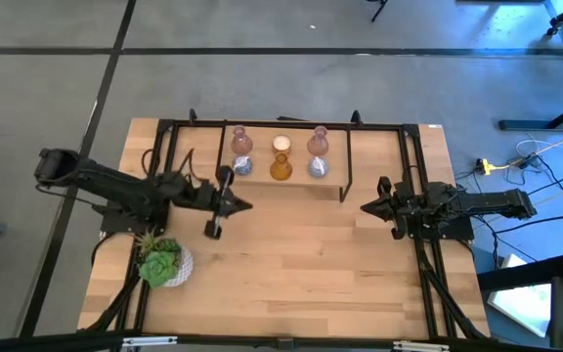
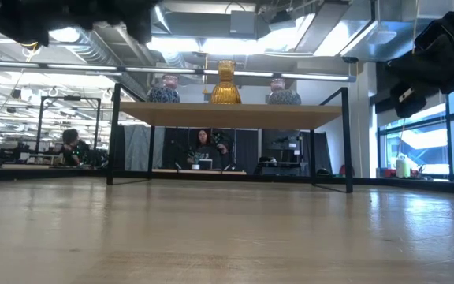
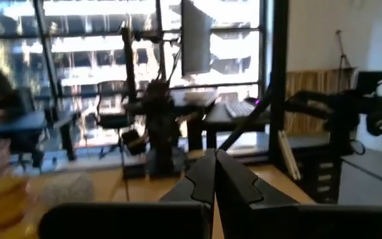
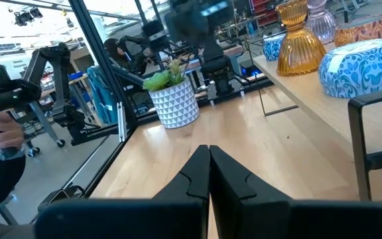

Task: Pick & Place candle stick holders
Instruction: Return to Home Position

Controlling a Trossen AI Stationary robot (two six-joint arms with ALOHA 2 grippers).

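**Both arms at the return-to-rest step.** The six candle stick holders stand in two rows on the shelf (image 1: 299,154) at the far middle of the desk (image 1: 301,274). The far row holds a pink holder (image 1: 241,142), the cream-white holder (image 1: 281,145) and a second pink holder (image 1: 318,142). The near row holds a silvery-blue holder (image 1: 243,165), the amber holder (image 1: 281,168) and a second silvery-blue holder (image 1: 318,167). The left hand (image 1: 249,205) hangs just off the shelf's near left corner, and the right hand (image 1: 365,207) just off its near right corner. Each has its fingers pressed together on nothing and is raised off the desk. To finish cleanly, each arm is best drawn straight back toward its own side, hands kept pressed together and high. The wrists should stay clear of the shelf's black posts, and the left arm should pass above the succulent (image 1: 161,262) at the near left. A swing toward the shelf risks jarring the near row. In the low view the near row masks most of the far row, and the cream-white holder cannot be made out there. The left hand falls outside that picture, and both arms' dark bulk (image 2: 440,47) shows, at the upper left and upper right. The left wrist view is blurred, and a yellowish smear at its edge cannot be named with certainty. In the right wrist view the amber holder and a pink one reach the top edge, and the cream-white holder can be picked out by its orange-patterned sides.
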